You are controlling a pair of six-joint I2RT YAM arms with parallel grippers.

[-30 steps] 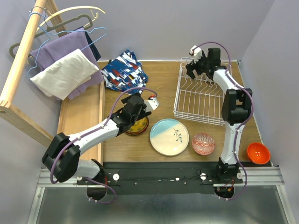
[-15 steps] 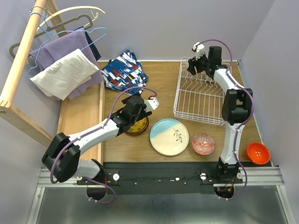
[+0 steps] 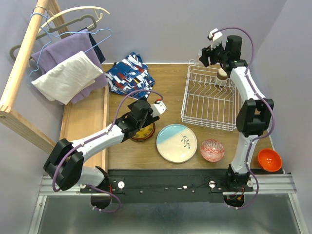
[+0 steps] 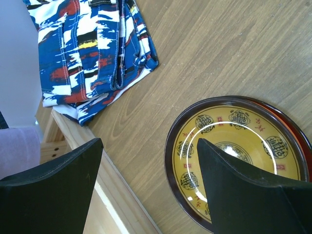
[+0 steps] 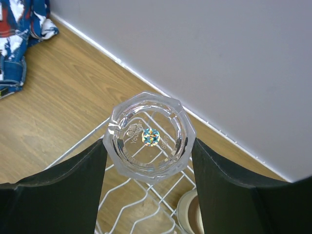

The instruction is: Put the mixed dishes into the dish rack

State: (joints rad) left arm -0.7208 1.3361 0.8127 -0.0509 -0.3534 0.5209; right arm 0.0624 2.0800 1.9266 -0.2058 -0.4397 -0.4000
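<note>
The right gripper [image 5: 148, 141] is closed on the clear glass [image 5: 148, 135], one dark finger pressed against each side of its faceted wall. It holds the glass over the far left corner of the dish rack [image 3: 207, 101]. In the right wrist view the rack's white wires show beneath and through the glass; whether the glass touches the wires cannot be told. A pale cup [image 3: 222, 74] stands inside the rack near its far edge, just to the right of the held glass. The left gripper [image 4: 146, 146] is well to the left of the rack, with its jaws spread wide and nothing between them. It hangs above the dark red-yellow patterned plate [image 4: 239, 156], one finger over the plate's rim and the other over bare table [image 3: 170, 85] beside it. That plate lies flat on the table, left of the rack and a little nearer the arm bases than the rack's near edge. The pale blue-cream plate [image 3: 176, 142] with its sprig lies flat just off the rack's near left corner, between the patterned plate and the red-patterned bowl [image 3: 212, 150]. That bowl sits close to the middle of the rack's near side. The orange-red bowl [image 3: 269, 160] sits apart from the rack, beyond its near right corner, at the table's right edge. The blue-red-white patterned cloth [image 3: 129, 73] lies crumpled to the left of the rack, level with its far end.
</note>
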